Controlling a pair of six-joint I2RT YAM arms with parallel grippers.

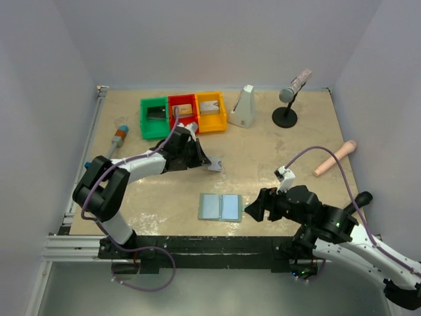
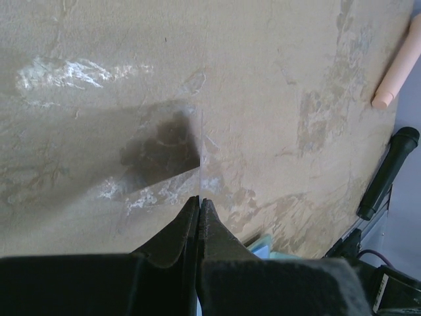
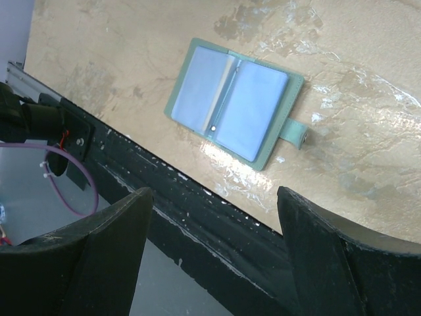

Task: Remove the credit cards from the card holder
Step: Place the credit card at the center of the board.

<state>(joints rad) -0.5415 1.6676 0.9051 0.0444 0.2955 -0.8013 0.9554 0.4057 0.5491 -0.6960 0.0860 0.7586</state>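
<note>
The card holder lies open and flat near the table's front edge, pale blue pockets facing up. It also shows in the right wrist view, with its snap tab sticking out; no card shows in its pockets. My left gripper is shut on a thin silver-grey credit card, held above the table behind the holder. In the left wrist view the gripper pinches that card, seen edge-on. My right gripper is open and empty just right of the holder; in the right wrist view it hangs over the table's front edge.
A green bin, a red bin and a yellow bin stand in a row at the back, each with a flat item inside. A white wedge, a microphone stand, a peach cylinder and a brush lie around.
</note>
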